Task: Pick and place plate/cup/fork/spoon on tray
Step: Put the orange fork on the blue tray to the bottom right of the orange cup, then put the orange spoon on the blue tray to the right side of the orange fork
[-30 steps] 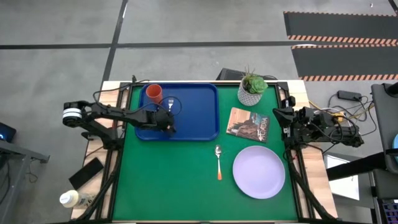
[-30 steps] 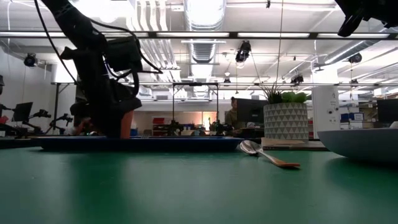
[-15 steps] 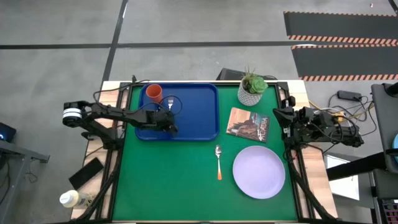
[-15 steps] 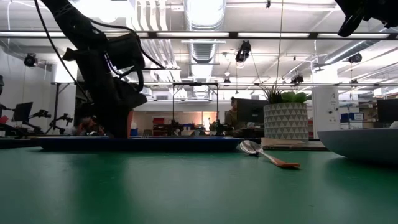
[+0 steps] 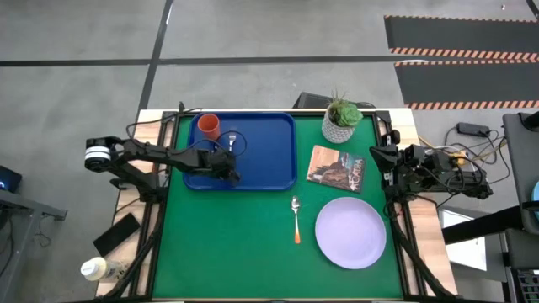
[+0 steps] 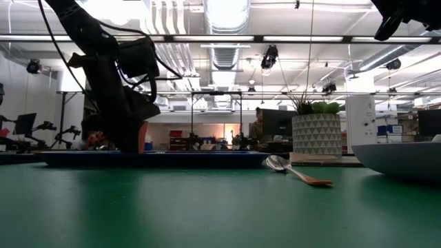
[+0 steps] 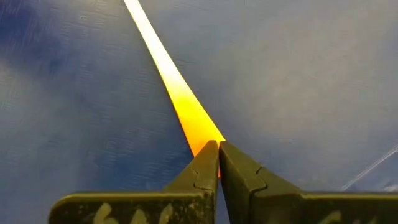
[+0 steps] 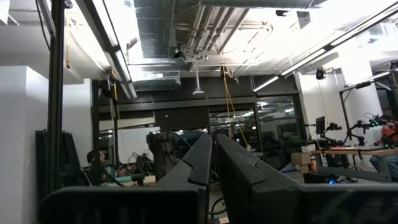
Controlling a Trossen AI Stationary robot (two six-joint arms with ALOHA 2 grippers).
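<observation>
Two of the four items are on the tray (image 5: 269, 164): the cup (image 5: 209, 126) stands in its far left corner, and the fork (image 5: 230, 141) lies just beside it, tines toward the far rim. Left pincer (image 5: 227, 171) is low over the tray; the left wrist view shows its fingers (image 7: 200, 171) pinched shut on the end of the fork's orange handle. Compared with a second ago the pincer has drawn slightly toward the tray's near edge, while the fork's tines sit in nearly the same spot. Judgement: the fork is at its placement spot and only release remains. Spoon (image 5: 296, 217) lies on the green tabletop (image 5: 236, 244), between tray and plate (image 5: 351, 233), unmoved. Plate rests near the tabletop's right front, also unmoved. Right pincer (image 8: 213, 163) is parked at the right edge, fingers together and holding nothing. Plant pot (image 5: 340, 123) and booklet (image 5: 337, 168) sit right of the tray.
</observation>
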